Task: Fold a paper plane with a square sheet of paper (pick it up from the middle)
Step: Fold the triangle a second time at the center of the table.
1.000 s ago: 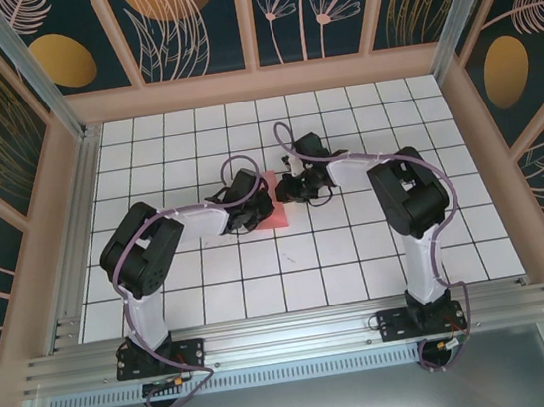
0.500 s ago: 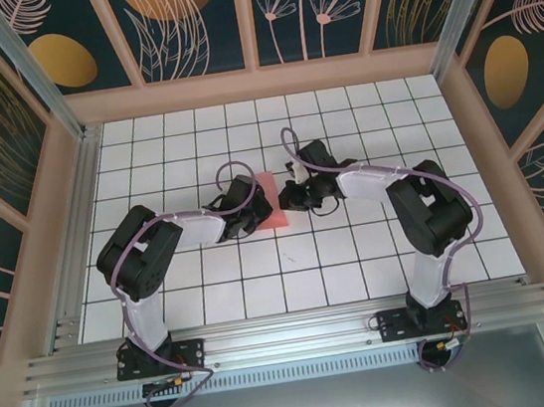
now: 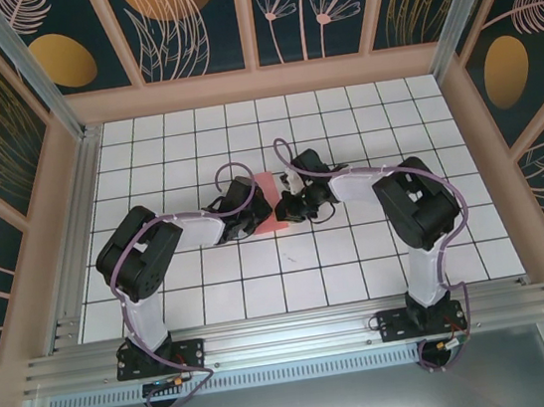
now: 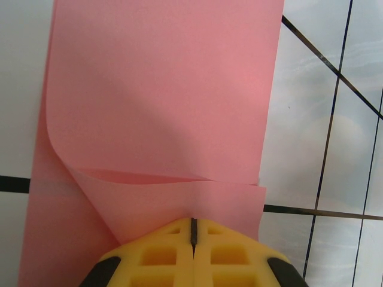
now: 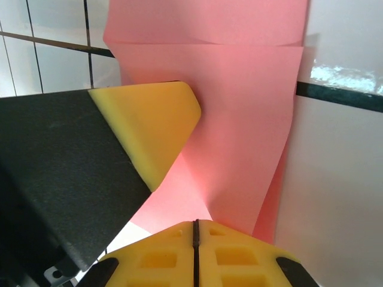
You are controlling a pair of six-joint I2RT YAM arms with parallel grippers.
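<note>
Right now seeing pink paper (image 3: 269, 186) at middle of table (image 3: 360, 262), folded narrow, one layer curling up, cross-crease visible. Sits between left gripper (image 4: 193, 226), pressed together at its edge, and right gripper (image 5: 195, 227), pinching a raised fold.

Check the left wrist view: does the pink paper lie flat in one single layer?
No, the paper is folded over, one layer curling above another.

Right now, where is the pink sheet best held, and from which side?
Probably by its side edges, low, from left and right: the pink sheet is thin and folded over, so only an edge can be pinched. The left fingers and right fingers each pinch one such edge.
</note>
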